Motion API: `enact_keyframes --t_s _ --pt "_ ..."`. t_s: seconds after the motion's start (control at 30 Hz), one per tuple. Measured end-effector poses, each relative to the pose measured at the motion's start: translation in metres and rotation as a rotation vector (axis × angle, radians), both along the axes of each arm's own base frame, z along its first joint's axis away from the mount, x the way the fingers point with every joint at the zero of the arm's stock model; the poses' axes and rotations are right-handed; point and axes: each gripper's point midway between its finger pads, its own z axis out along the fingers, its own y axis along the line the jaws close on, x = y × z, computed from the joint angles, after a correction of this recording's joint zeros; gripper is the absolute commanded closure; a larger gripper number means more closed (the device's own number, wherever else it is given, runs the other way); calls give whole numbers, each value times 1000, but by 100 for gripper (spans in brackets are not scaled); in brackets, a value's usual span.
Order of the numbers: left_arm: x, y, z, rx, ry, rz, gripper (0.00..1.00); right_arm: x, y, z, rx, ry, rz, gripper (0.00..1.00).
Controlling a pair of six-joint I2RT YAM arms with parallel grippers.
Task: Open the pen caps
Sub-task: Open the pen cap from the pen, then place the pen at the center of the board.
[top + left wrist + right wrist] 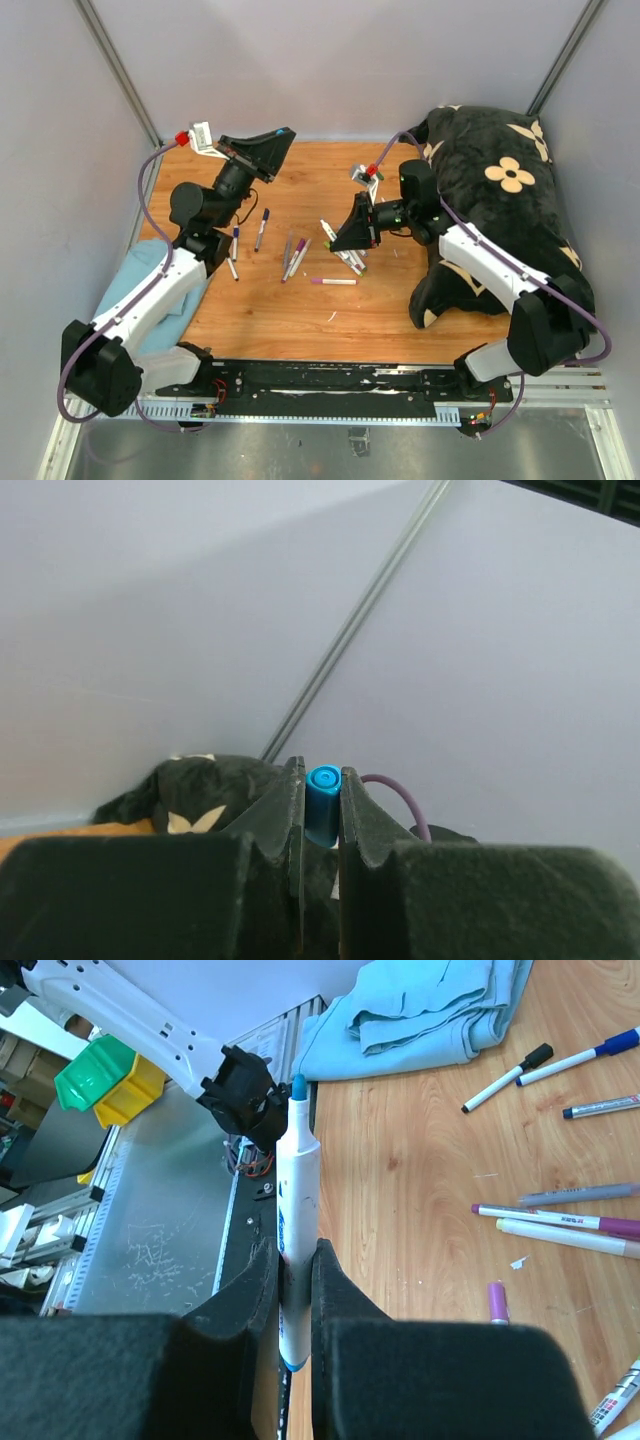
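**A:** What lies nearest the arm bases?

**B:** A light blue cloth (150, 300), bunched at the near left edge of the wooden table (300, 325). Just beyond it, loose pens are scattered mid-table. One with a purple cap (316, 281) lies alone, nearest us. Two with dark navy caps (266, 213) lie further left.

**A:** And the right gripper?

**B:** The right gripper (296, 1260) is clamped on a white pen (297, 1190) beside the pens right of centre. The pen's blue tip (298, 1085) is bare.

**A:** Is any cap off a pen?

**B:** Yes, farther back. The left gripper (321, 772) is raised near the far left corner. Its jaws pinch a small blue cap (322, 810), whose round end pokes out past the fingertips.

**A:** What's farthest?

**B:** A black flowered blanket (500, 190), heaped at the far right.
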Motion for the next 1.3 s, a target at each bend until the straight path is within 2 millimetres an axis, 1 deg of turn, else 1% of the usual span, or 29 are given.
enact_keyframes --t_s 0.07,0.1,0.17,0.2,0.3,0.37,0.43,0.47,0.6,0.73,0.93,1.03,1.13,1.23,1.3 --pt "-6 3 4 0 -8 4 100 -1 -2 -3 -14 -9 2 99" --pt "-7 4 3 6 -1 7 100 0 -3 -6 -29 -22 -4 99" --pt "-10 5 -6 24 23 11 100 3 -6 -12 -59 -57 -24 99" --pt "-11 6 -14 35 42 12 100 6 -8 -15 -79 -83 -40 99" --pt "-18 9 -49 69 113 8 100 15 -17 -26 -153 -163 -106 99" --pt "-24 10 -79 94 168 0 100 23 -25 -34 -215 -228 -162 99" --pt "-30 10 -109 113 225 -18 100 37 -34 -44 -289 -290 -224 99" --pt "-32 10 -121 120 248 -25 100 42 -38 -49 -319 -307 -250 99" --pt "-41 9 -176 144 376 -58 100 70 -60 -82 -487 -334 -375 97" --pt "-46 10 -200 156 444 -68 100 95 -81 -117 -650 -322 -484 92" --pt "-50 14 -223 171 508 -57 100 118 -108 -159 -846 -275 -623 90" --pt "-50 14 -234 186 541 -56 100 129 -122 -186 -959 -237 -684 91" --pt "-48 13 -243 202 565 -55 100 141 -129 -208 -1045 -208 -713 91" --pt "-44 12 -256 229 591 -50 100 151 -132 -219 -1091 -199 -735 91" --pt "-42 11 -265 249 612 -47 100 156 -134 -219 -1107 -205 -752 90"
